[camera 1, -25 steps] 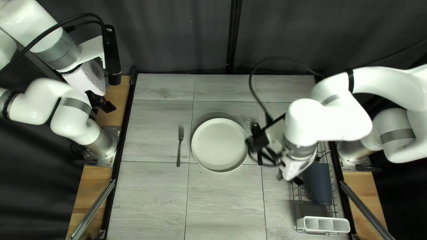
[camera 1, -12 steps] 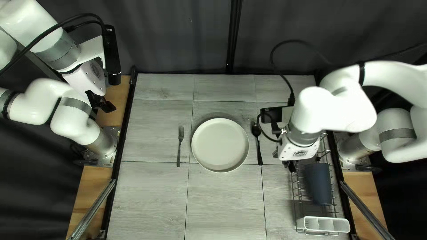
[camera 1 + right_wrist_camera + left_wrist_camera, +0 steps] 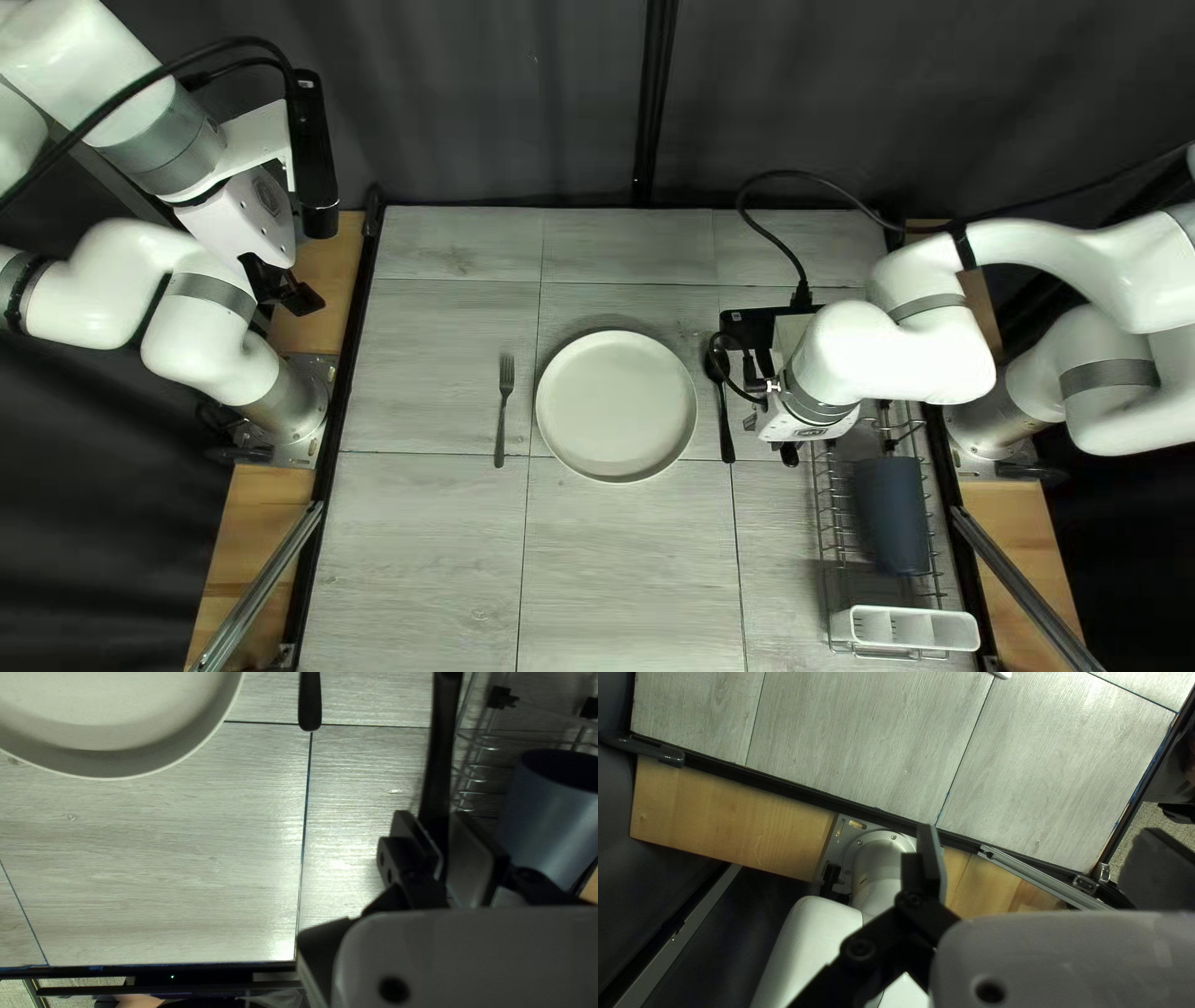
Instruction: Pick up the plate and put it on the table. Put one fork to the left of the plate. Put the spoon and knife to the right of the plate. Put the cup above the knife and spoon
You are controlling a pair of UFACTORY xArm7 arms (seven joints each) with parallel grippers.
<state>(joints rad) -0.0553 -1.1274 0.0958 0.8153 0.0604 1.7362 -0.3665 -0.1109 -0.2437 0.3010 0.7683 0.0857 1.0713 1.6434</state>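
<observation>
The plate (image 3: 616, 406) lies flat near the middle of the table (image 3: 439, 560), and everything else is placed from it. The fork (image 3: 504, 408) lies just left of the plate, apart from its rim, with its tines toward the far edge. The spoon (image 3: 720, 403) lies just right of the plate, parallel to the fork, with its bowl toward the far edge. In the right wrist view the end of its handle (image 3: 309, 700) shows beside the plate's rim (image 3: 117, 760).

The right gripper (image 3: 437, 828) hangs low to the right of the plate, beyond the spoon. Its fingers are clamped on the knife (image 3: 439, 742), a slim dark bar that runs straight ahead from between them, roughly parallel to the spoon. I cannot tell whether the knife touches the table.

The wire rack (image 3: 826, 541) stands further right of the plate, near the table's right edge. The blue cup (image 3: 892, 513) lies on its side in the rack, and in the right wrist view it sits just beside the gripper on the side away from the plate. A white cutlery holder (image 3: 901, 630) sits at the rack's near end.

The left gripper (image 3: 289, 291) is held up far to the left of the plate, off the table's left edge and over its own arm's base. It is opened wide and holds nothing. Only one of its fingers (image 3: 929, 858) shows in the left wrist view.
</observation>
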